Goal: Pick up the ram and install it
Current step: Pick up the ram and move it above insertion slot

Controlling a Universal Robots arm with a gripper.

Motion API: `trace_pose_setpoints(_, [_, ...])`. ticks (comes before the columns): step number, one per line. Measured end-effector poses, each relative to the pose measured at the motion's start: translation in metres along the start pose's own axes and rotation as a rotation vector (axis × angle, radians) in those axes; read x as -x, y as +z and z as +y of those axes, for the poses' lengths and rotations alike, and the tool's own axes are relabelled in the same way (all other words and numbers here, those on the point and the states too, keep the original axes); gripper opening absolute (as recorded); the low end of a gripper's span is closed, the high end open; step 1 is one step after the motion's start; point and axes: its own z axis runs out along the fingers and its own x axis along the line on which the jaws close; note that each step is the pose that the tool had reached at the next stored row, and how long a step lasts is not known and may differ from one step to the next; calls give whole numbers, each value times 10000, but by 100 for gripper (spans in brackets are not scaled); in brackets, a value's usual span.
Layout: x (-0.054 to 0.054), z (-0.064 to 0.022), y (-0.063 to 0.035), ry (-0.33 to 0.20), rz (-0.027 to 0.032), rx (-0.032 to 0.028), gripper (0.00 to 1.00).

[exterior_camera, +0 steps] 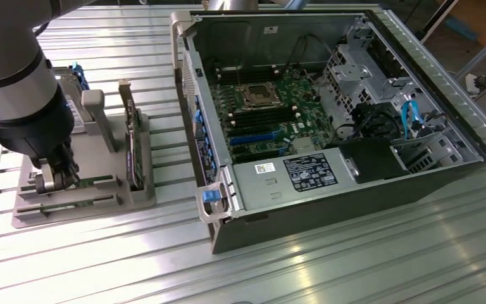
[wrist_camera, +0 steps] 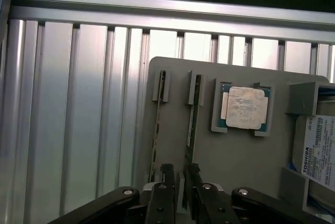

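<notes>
Spread fingers [wrist_camera: 167, 182] at the ram [wrist_camera: 191, 116] standing edgewise in its holder [wrist_camera: 241, 161].
Likely light, stiff, fragile: pinch flat faces mid-length.

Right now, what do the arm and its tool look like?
The arm is a thick round tube, silver-grey in its upper section and black in the section below. The tool is built of black linkage bars joined by round silver pins, ending in two narrow dark fingers.

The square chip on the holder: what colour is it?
Silver with a green edge; the chip shows best in the wrist view.
</notes>
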Motion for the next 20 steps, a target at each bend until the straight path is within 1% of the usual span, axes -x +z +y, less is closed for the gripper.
trace_pose_setpoints(3, [-11,-1,26,0,-1,-1,24])
trace_pose_setpoints(10, [-14,0,27,0,1,0,24])
trace_pose_setpoints(13, [-42,1,26,0,0,0,24])
trace_pose_setpoints(15, [-81,4,26,-1,-1,0,24])
trace_pose_setpoints(20, [-109,5,43,0,-1,-1,24])
